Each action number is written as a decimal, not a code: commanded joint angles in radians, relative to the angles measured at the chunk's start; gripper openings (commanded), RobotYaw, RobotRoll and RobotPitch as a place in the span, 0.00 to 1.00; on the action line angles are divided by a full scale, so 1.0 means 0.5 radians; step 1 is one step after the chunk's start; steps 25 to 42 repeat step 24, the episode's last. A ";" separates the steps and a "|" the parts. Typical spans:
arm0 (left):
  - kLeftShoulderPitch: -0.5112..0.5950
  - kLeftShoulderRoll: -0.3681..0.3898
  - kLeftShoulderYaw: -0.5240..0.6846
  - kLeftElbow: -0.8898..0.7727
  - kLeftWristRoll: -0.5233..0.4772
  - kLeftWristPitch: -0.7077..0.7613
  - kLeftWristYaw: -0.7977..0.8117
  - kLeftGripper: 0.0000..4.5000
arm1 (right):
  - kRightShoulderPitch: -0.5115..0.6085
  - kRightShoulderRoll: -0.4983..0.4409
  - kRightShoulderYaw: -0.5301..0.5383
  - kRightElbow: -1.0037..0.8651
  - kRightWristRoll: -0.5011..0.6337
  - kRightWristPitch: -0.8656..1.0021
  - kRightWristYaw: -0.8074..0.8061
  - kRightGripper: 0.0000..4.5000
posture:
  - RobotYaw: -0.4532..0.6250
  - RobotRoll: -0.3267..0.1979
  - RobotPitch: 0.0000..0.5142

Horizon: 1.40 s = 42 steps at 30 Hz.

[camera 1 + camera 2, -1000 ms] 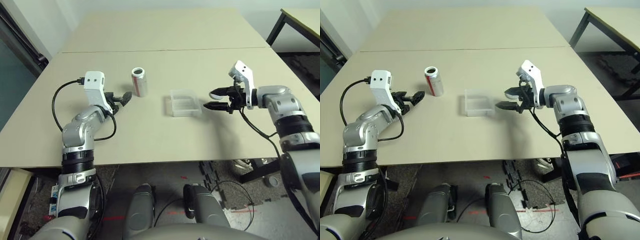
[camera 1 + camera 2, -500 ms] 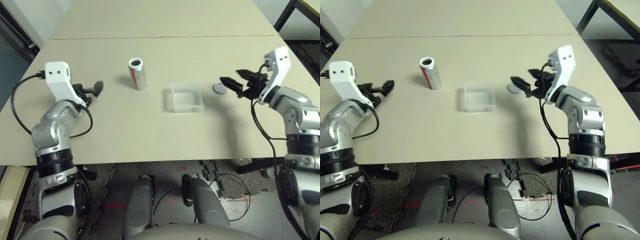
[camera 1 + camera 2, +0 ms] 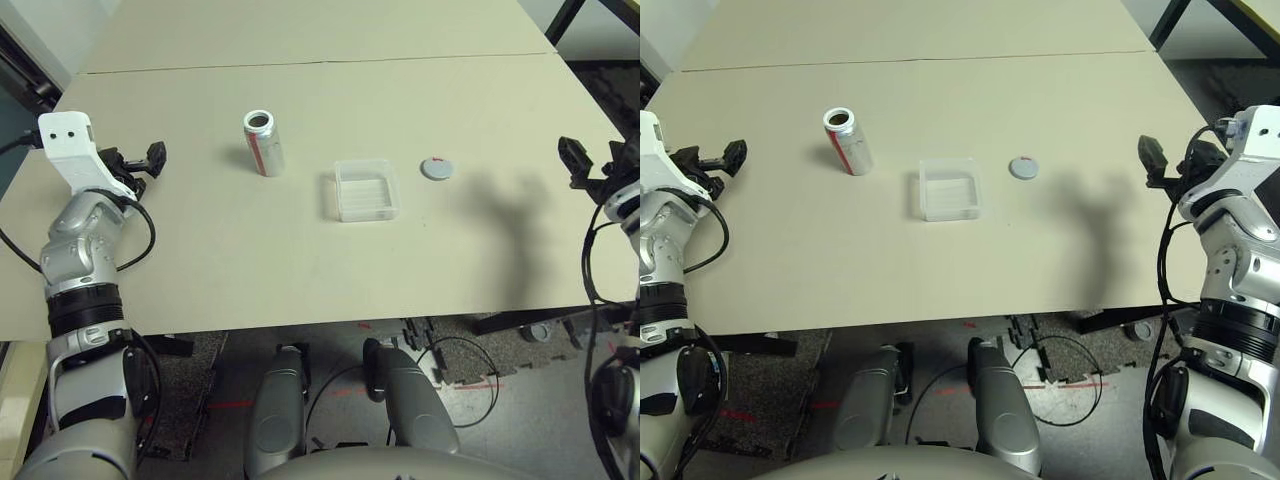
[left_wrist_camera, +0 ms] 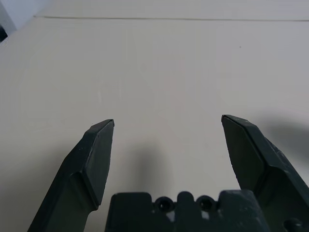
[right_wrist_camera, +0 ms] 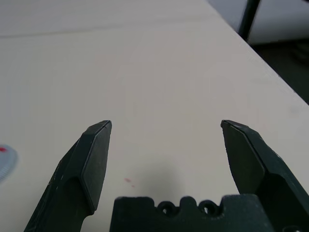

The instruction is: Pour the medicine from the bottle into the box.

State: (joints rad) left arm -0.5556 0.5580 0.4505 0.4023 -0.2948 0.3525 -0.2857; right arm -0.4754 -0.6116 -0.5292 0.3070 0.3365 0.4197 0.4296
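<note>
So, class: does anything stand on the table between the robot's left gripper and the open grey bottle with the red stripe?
Nothing visible does. Only bare beige table lies between the left gripper and the upright grey bottle with the red stripe; its fingers are open.

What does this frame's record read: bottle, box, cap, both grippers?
bottle: upright on the table, open top, left of the box
box: flat on the table, mid-table, empty
cap: lying right of the box, apart from it
left gripper: jaws open, holding nothing, at left edge
right gripper: jaws open, holding nothing, at right edge
</note>
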 commanded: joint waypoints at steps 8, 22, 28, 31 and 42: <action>0.110 0.022 0.118 0.041 -0.029 -0.167 0.106 0.99 | -0.083 0.006 0.077 0.299 0.023 -0.196 0.095 1.00 | 0.50 0.62 0.51; 0.147 -0.026 0.112 0.001 -0.053 -0.189 0.159 0.99 | -0.106 0.069 0.186 0.439 0.046 -0.352 0.257 1.00 | 0.50 0.62 0.46; 0.139 -0.032 0.109 0.009 -0.052 -0.191 0.166 0.99 | -0.108 0.075 0.201 0.451 0.045 -0.364 0.276 1.00 | 0.50 0.62 0.45; 0.139 -0.032 0.109 0.009 -0.052 -0.191 0.166 0.99 | -0.108 0.075 0.201 0.451 0.045 -0.364 0.276 1.00 | 0.50 0.62 0.45; 0.139 -0.032 0.109 0.009 -0.052 -0.191 0.166 0.99 | -0.108 0.075 0.201 0.451 0.045 -0.364 0.276 1.00 | 0.50 0.62 0.45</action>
